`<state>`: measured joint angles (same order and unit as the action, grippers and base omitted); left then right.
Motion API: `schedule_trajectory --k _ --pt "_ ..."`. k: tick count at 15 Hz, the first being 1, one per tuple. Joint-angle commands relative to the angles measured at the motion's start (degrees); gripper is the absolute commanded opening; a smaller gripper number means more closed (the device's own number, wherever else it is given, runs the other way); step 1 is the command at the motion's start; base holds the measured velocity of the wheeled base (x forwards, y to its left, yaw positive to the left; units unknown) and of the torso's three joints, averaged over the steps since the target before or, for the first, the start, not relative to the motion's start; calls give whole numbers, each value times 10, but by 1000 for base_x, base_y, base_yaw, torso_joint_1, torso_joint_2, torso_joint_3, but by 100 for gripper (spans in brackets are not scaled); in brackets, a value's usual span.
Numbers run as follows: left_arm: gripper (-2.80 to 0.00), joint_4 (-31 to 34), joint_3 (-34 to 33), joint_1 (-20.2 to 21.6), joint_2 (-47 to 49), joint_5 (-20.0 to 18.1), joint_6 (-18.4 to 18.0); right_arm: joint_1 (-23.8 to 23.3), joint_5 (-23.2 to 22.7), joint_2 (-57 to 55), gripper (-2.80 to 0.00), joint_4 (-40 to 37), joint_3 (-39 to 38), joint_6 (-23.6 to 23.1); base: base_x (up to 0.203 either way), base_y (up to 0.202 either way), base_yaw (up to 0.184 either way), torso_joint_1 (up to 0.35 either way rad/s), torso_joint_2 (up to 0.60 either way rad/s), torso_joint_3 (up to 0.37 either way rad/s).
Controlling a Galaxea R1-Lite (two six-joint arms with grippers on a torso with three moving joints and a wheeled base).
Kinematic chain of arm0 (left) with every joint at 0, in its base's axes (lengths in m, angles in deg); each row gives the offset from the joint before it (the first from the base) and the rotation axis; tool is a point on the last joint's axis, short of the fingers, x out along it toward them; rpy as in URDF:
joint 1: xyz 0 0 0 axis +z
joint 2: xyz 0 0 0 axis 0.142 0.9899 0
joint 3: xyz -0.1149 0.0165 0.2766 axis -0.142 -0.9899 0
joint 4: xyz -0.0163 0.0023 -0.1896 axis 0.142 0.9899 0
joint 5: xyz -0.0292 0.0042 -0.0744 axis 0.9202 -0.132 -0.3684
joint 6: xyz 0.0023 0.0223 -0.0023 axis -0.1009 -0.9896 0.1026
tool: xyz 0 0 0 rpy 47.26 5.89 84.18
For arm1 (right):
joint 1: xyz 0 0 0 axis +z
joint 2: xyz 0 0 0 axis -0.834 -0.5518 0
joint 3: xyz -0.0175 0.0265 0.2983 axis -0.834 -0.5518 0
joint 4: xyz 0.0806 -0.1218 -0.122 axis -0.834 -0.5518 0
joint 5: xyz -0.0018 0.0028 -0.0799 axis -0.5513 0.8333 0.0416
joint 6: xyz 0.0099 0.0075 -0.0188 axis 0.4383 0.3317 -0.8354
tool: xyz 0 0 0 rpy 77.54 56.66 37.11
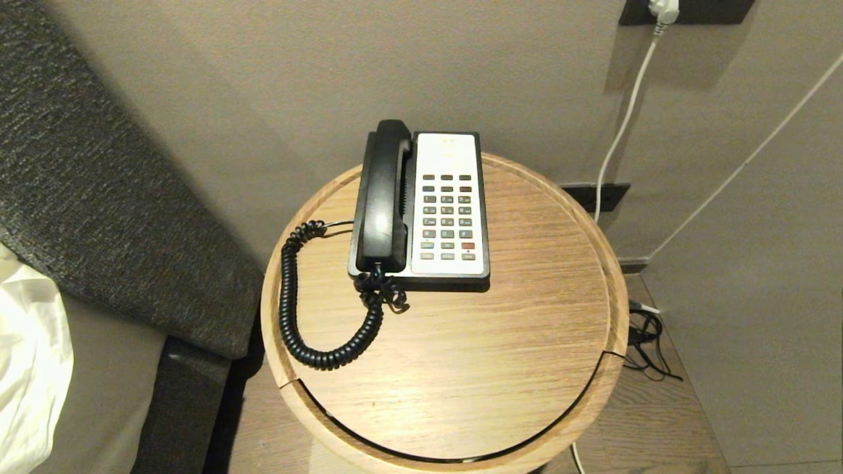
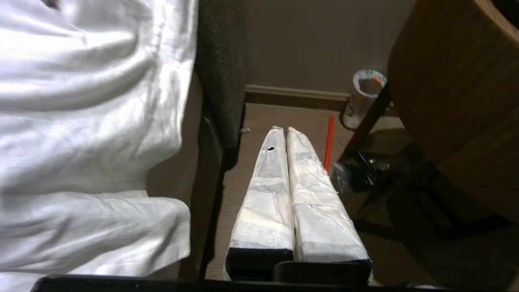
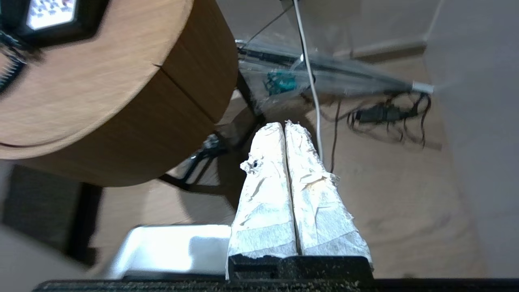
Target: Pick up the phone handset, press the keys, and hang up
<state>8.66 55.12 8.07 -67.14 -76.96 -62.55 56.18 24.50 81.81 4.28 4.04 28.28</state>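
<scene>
The black phone handset [image 1: 383, 197] lies in its cradle on the left side of the black-and-white phone base [image 1: 448, 210], which stands on a round wooden side table [image 1: 461, 355]. Its black coiled cord [image 1: 296, 309] loops over the tabletop to the left. The grey keys [image 1: 448, 214] fill the lower part of the base's white face. Neither arm shows in the head view. My left gripper [image 2: 283, 129] is shut and empty, low beside the bed, pointing at the floor. My right gripper [image 3: 284, 125] is shut and empty, below and to the right of the table [image 3: 101, 89].
A bed with white sheets [image 2: 89, 121] and a dark headboard [image 1: 99, 184] stands left of the table. A white cable [image 1: 625, 112] runs down the wall from a socket. Black cables [image 3: 385, 115] lie on the floor at the right. An orange straw [image 2: 329, 142] lies under the table.
</scene>
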Motion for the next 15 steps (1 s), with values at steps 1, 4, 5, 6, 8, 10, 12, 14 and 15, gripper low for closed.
schedule_trajectory --k 1,4,5,6,8,10,12,14,15 --pt "-280 4 -9 0 0 -18 0 0 2 2 -280 89 -95 -29 0 0 0 0 0 0" --pt "-280 29 -5 0 0 -44 -11 0 44 2 -280 167 -193 -62 0 0 0 0 0 0" --pt "-280 40 -7 0 0 -62 -11 0 73 2 -280 199 -215 -71 0 0 0 0 0 0" --pt "-280 48 -10 1 0 -66 -10 0 93 2 -280 227 -229 -86 0 0 0 0 0 0" --pt "-280 44 -13 1 1 -65 -11 0 91 2 -280 249 -247 -114 0 0 0 0 0 0" --pt "-280 44 -14 1 0 -65 -19 0 90 2 -280 249 -247 -124 0 0 0 0 0 0" --pt "-280 44 -13 1 0 -68 -24 0 89 2 -280 248 -246 -127 0 0 0 0 0 0" --pt "-280 41 -14 1 0 -68 -20 0 89 2 -280 247 -246 -127 0 0 0 0 0 0" --pt "-280 41 -14 1 0 -68 -23 0 89 2 -280 247 -246 -127 0 0 0 0 0 0"
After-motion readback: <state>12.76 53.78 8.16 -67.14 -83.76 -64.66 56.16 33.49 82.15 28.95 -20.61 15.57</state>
